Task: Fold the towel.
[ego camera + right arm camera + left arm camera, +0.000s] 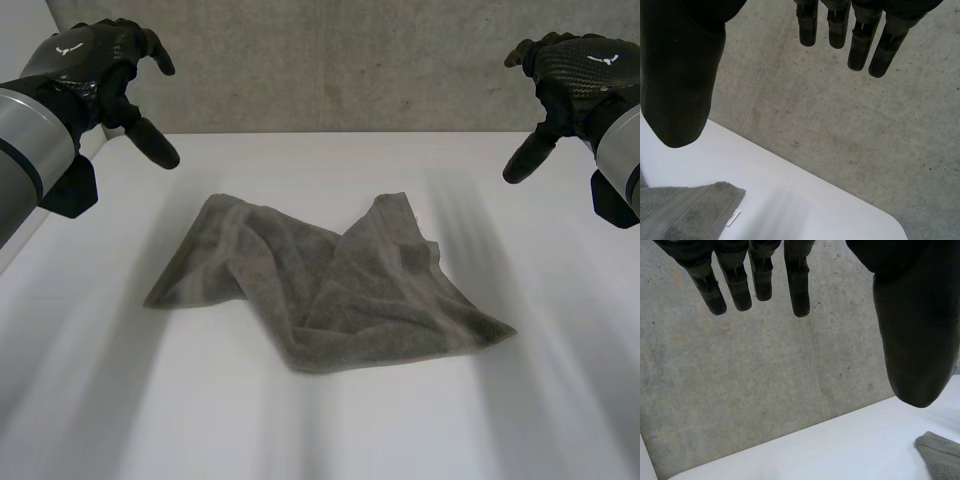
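Your left hand [95,65] has its fingers [797,290] straight, relaxed and slightly apart, with the thumb well out to one side. Nothing is between them and nothing touches them. Past those fingertips you see a grey concrete wall [765,375], and then the far edge of the white table [840,450]. One corner of the towel [940,455] lies flat on the table beyond the thumb tip, clear of it.

Your right hand [575,70] is much the same. Its fingers [860,47] hang loose with small gaps between them, the thumb stands wide, and it holds nothing. Beyond that thumb tip, and apart from it, another towel corner rests on the table. A small white tag [733,217] sits at its edge.

From the head camera, both hands are raised off the table, one out to each side. The grey towel lies between them, well away from either set of fingertips. It is rumpled rather than spread flat. The part nearer your right hand is turned over on itself along a slanting crease. The part nearer your left hand runs out to a loose point.
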Robot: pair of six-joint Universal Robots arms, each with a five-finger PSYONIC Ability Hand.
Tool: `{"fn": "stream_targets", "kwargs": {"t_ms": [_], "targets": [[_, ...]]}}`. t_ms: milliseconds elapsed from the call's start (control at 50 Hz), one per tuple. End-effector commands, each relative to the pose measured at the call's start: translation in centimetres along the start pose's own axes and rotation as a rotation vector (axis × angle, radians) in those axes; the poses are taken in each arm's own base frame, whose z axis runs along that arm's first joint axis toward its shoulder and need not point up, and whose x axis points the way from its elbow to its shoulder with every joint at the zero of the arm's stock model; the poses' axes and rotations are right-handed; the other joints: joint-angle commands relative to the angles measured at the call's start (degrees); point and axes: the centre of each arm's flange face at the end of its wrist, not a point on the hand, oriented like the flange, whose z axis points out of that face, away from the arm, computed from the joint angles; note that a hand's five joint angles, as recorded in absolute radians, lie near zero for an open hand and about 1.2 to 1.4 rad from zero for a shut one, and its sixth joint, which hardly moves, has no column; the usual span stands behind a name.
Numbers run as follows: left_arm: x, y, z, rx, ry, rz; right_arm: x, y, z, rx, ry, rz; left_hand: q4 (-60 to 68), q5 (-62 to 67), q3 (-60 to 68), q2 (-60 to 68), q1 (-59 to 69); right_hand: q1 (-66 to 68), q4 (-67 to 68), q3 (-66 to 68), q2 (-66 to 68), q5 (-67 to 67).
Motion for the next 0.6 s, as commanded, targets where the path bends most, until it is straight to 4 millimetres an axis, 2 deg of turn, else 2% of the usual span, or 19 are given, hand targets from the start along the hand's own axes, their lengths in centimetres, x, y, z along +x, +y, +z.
{"fn": "stream_targets", "kwargs": {"t_ms": [20,340,420,480,500,520,540,560,580,600], "targets": [[0.2,0.5,-0.1,-0.021,0.004,-0.003,0.1,0.1,0.1,-0.003,0.003,0.0,-3.03,-1.07,-2.65,-2.37,-3.16,-3.04,-4.68,-4.07,-3.79,-3.24],[0.7,1.4,0.2,-0.042,0.025,0.011,-0.1,0.2,0.0,-0.006,-0.017,-0.02,-4.04,-2.07,-3.66,-3.38,-4.17,-3.04,-4.68,-4.07,-3.79,-3.24],[0.7,1.6,0.6,-0.038,0.029,0.015,-0.4,0.5,-0.1,-0.014,-0.049,-0.137,-4.37,-2.41,-4.0,-3.72,-4.51,-3.04,-4.68,-4.07,-3.79,-3.24],[0.5,2.8,1.6,-0.051,0.029,0.036,-1.0,1.6,0.0,-0.045,-0.097,-0.29,-4.37,-2.41,-4.0,-3.72,-4.51,-3.04,-4.68,-4.07,-3.79,-3.24],[0.4,3.7,2.2,-0.069,0.036,0.063,-1.0,1.6,0.0,-0.045,-0.097,-0.291,-4.37,-2.41,-4.0,-3.72,-4.51,-3.04,-4.68,-4.07,-3.79,-3.24],[0.4,3.7,2.2,-0.069,0.036,0.063,-1.3,2.5,-0.1,-0.071,-0.12,-0.371,-4.37,-2.41,-4.0,-3.72,-4.51,-3.04,-4.68,-4.07,-3.79,-3.24],[0.5,4.6,2.6,-0.092,0.046,0.1,-1.6,3.5,-0.2,-0.104,-0.144,-0.445,-4.37,-2.41,-4.0,-3.72,-4.51,-3.04,-4.68,-4.07,-3.79,-3.24],[0.4,5.6,3.1,-0.115,0.055,0.15,-1.6,3.5,-0.2,-0.104,-0.145,-0.445,-4.37,-2.41,-4.0,-3.72,-4.51,-3.04,-4.68,-4.07,-3.79,-3.24],[0.4,5.6,3.1,-0.115,0.055,0.151,-1.7,4.3,-0.2,-0.131,-0.161,-0.508,-4.37,-2.41,-4.0,-3.72,-4.51,-3.04,-4.68,-4.07,-3.79,-3.24],[0.2,6.7,3.6,-0.141,0.063,0.209,-1.9,5.2,-0.2,-0.158,-0.179,-0.559,-4.37,-2.41,-4.0,-3.72,-4.51,-3.04,-4.68,-4.07,-3.79,-3.24]]}}
